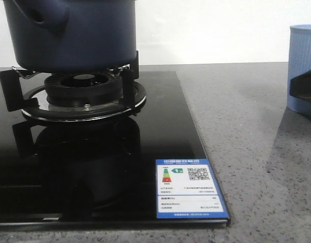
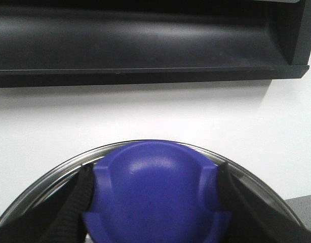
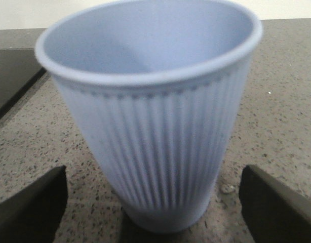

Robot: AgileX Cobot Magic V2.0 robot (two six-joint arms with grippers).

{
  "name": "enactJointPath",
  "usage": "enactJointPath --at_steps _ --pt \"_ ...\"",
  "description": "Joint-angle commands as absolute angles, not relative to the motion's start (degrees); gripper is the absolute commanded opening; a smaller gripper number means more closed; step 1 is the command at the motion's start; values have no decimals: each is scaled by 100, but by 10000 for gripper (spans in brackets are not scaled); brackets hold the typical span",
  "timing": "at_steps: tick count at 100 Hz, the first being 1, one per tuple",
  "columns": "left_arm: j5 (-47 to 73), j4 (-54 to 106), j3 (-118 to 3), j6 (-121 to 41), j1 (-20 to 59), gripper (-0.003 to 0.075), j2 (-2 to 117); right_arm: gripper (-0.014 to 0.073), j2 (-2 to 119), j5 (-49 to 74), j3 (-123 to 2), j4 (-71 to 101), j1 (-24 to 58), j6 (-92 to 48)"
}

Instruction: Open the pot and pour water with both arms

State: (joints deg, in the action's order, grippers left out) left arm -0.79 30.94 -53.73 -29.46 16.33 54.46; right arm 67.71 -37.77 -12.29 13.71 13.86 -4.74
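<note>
Pot (image 1: 69, 33), matte navy, straight-sided, round

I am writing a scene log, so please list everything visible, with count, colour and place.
Round matte pot: one, dark navy, on the burner support at left.
Rounded lid knob: one, blue-purple, between the left fingers, over a shiny metal rim.
Gas burner: one, black, under the pot.
Glass cooktop: one, black, left on the counter.
Energy label: one, blue and white, cooktop corner.
Ribbed cup: one, pale blue, upright on the counter at right.
Speckled stone counter: one, grey.
Left gripper: one, black, at the knob.
Right gripper: one, black, open around the cup.
</note>
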Motion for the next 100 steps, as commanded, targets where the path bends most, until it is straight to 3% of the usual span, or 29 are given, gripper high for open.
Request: enactJointPath --at_steps 1,45,71,100 --pt "-706 3085 -5583 -2926 1619 372 5347 621 6894 -4322 -1512 1326 1358 -510" --pt "-706 3085 -5583 -2926 1619 372 5347 613 7397 -4725 -1647 1406 1311 -510" --pt "-715 3085 -5583 -2926 1619 372 5347 374 7397 -4772 -1647 1440 1311 -510" --pt "-715 3085 -5583 -2926 1619 372 5347 367 7397 -4807 -1647 1203 1311 -510"
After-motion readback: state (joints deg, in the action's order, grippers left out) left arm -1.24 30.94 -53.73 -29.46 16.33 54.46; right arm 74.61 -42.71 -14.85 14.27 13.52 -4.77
